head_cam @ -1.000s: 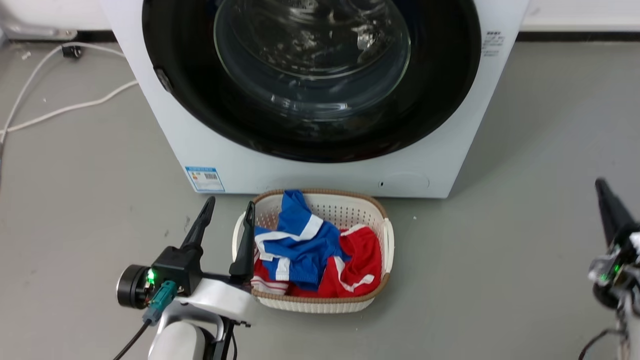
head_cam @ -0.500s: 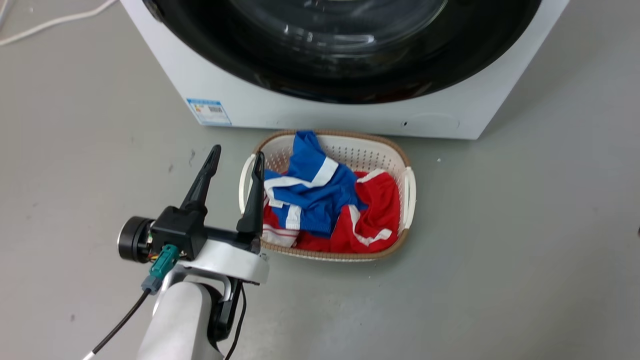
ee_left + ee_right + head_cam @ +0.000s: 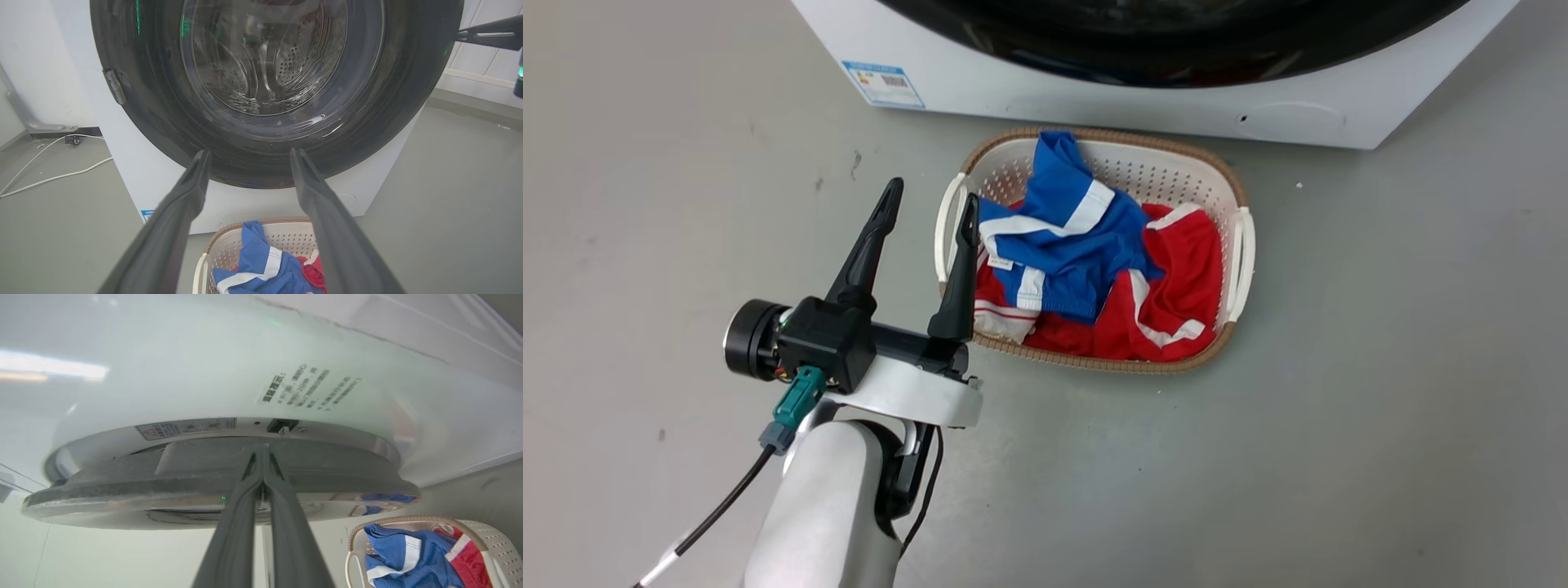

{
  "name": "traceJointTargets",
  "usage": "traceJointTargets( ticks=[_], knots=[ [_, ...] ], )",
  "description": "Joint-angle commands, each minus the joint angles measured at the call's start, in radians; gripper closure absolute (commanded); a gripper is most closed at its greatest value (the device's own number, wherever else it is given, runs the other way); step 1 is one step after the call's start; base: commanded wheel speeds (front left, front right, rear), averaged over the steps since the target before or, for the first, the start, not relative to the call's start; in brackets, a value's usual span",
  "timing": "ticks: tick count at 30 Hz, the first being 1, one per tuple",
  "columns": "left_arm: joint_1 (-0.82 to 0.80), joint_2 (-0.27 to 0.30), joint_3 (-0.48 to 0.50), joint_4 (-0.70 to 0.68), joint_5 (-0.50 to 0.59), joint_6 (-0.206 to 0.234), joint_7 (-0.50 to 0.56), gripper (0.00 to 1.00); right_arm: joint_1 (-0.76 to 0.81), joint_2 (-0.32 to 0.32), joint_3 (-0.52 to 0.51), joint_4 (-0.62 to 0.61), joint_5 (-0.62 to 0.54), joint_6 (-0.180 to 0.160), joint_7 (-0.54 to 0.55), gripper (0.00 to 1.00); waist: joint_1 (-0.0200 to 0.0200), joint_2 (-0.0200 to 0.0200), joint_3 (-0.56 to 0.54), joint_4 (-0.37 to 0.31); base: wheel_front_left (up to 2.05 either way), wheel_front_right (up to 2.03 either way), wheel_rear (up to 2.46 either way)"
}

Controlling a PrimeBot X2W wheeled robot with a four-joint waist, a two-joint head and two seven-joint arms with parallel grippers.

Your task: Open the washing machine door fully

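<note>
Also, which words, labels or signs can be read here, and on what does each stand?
Nothing reads clearly enough to quote.
Blue label, low on the washing machine front: too small to read.
Printed grey lines on its white front, right wrist view: blurred, illegible.
Warning sticker with a triangle sign, on the metal ring by the opening: text too small.

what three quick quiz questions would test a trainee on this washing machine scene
1. True or false: the left hand is shut.
2. What lies in the laundry basket? A) towels B) a blue garment and a red garment C) shoes
3. The right hand has its fingers closed. Which thing's edge do they point at?
Key: 1 false, its fingers stand apart. 2 B. 3 the washing machine door.
</note>
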Motion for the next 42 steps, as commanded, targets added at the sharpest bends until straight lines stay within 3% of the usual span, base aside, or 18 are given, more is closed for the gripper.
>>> traceJointTargets(
  ticks=[1, 6, 15, 28, 42],
  knots=[
    [-0.023, -0.002, -0.006, -0.008, -0.001, 0.000, -0.003, 0.00, -0.041, -0.001, 0.007, 0.017, -0.018, 0.000, 0.001, 1.00, -0.0002, 0.0000, 0.030, 0.014, 0.00, 0.00, 0.00],
    [-0.048, -0.002, -0.026, -0.016, -0.006, 0.007, -0.003, 0.00, -0.127, 0.024, 0.022, 0.040, -0.058, 0.000, 0.014, 1.00, -0.0002, 0.0000, 0.077, 0.022, 0.00, 0.00, 0.00],
    [-0.059, -0.002, -0.034, -0.018, -0.016, 0.021, -0.003, 0.00, -0.143, 0.017, 0.026, 0.066, -0.072, 0.000, 0.105, 1.00, -0.0002, 0.0000, 0.088, 0.021, 0.00, 0.00, 0.00],
    [-0.026, -0.002, -0.031, 0.011, -0.024, 0.017, -0.003, 0.00, 0.016, 0.022, 0.042, -0.048, -0.046, 0.002, 0.347, 1.00, -0.0002, 0.0000, 0.001, -0.007, 0.00, 0.00, 0.00],
    [0.031, -0.002, -0.036, 0.051, -0.030, 0.009, -0.003, 0.00, 0.230, 0.094, 0.049, -0.182, -0.067, 0.002, 0.517, 1.00, -0.0002, 0.0000, -0.122, -0.017, 0.00, 0.00, 0.00]
  ],
)
